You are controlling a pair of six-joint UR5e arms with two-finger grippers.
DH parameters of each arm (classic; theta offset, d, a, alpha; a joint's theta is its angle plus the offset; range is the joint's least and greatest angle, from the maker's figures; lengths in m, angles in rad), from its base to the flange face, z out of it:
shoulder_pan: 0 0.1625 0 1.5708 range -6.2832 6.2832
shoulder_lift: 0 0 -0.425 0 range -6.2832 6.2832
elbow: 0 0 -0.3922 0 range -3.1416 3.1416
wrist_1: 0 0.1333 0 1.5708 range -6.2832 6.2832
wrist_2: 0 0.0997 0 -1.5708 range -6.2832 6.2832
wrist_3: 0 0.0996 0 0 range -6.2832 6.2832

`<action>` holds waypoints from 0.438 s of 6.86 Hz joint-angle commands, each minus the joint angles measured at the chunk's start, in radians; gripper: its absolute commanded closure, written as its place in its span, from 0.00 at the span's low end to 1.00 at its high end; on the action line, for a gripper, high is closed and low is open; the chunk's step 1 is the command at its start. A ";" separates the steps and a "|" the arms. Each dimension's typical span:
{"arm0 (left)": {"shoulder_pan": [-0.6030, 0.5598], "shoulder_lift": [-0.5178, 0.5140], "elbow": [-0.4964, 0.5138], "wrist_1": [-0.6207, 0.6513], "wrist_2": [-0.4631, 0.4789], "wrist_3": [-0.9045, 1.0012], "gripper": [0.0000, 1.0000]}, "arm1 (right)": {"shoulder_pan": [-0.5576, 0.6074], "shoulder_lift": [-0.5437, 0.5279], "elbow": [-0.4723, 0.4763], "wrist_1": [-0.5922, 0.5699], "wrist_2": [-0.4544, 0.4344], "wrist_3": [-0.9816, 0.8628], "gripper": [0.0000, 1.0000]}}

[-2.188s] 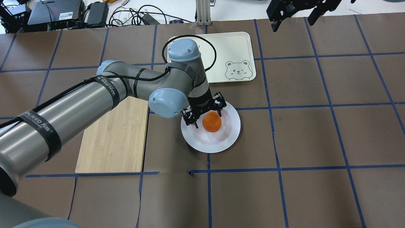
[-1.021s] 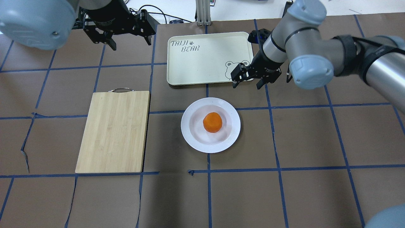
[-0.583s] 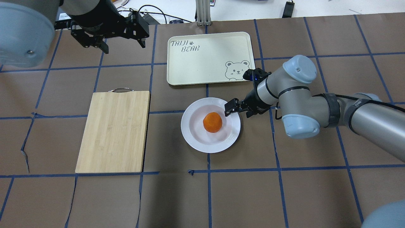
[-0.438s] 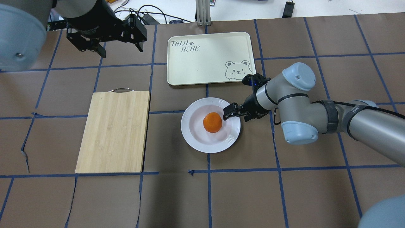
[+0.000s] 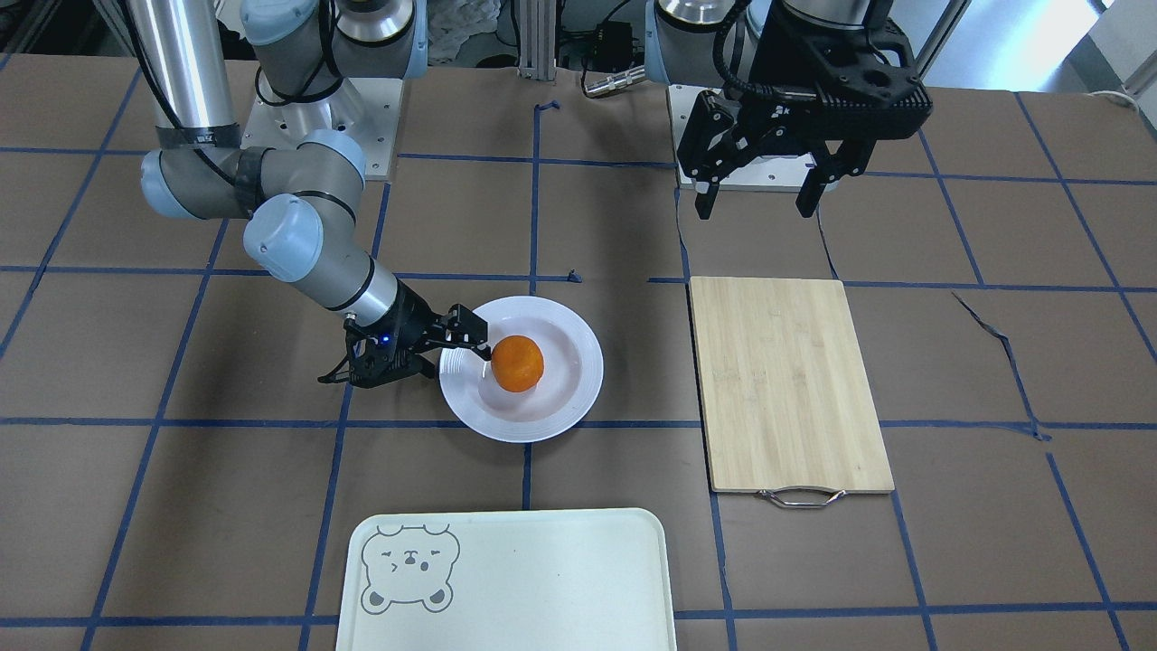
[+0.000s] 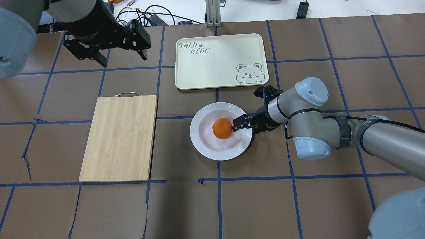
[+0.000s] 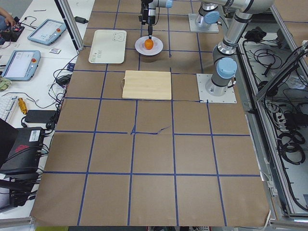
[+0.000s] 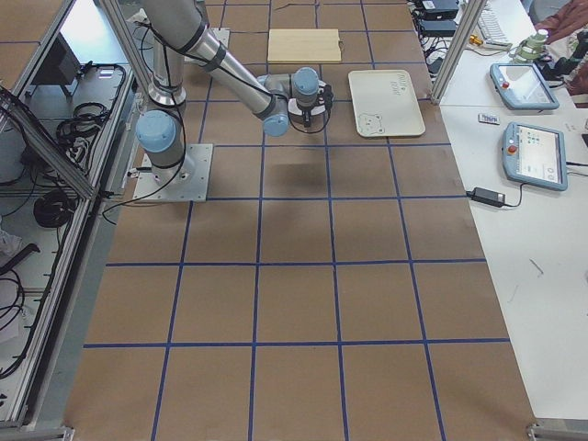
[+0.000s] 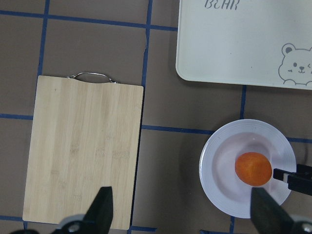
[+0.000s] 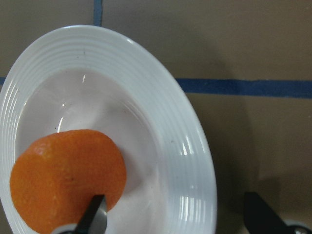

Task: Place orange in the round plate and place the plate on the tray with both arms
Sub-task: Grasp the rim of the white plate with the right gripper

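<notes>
— Where is the plate (image 6: 206, 146) lying from the right gripper (image 6: 246, 128)?
— Its right rim is sitting between the spread jaws, one finger reaching in beside the orange (image 6: 222, 128), which is resting mid-plate. The tray (image 6: 219, 63) is lying beyond, toward the table's far edge.
— The left gripper (image 6: 122, 59)?
— Hanging released and empty near the far-left corner, well apart.

Left gripper (image 6: 121, 58) off plate (image 6: 207, 147): pulled back to far left, raised, jaws spread, nothing held. Orange (image 6: 221, 128) no longer between left fingers. Right gripper (image 6: 246, 128) down from top right, past tray (image 6: 215, 73) corner, now low at plate's right edge. Last instant: inner finger slid in over rim, tip up against orange; outer finger outside rim. Jaws apart, straddling rim.
</notes>
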 commanded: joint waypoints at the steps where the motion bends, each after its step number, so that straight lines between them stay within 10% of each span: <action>1: 0.000 0.003 -0.008 0.001 0.001 0.001 0.00 | 0.000 0.007 0.010 0.002 0.002 0.048 0.16; 3: 0.002 0.000 -0.004 0.001 -0.001 0.007 0.00 | 0.000 0.017 0.017 -0.004 0.005 0.105 0.44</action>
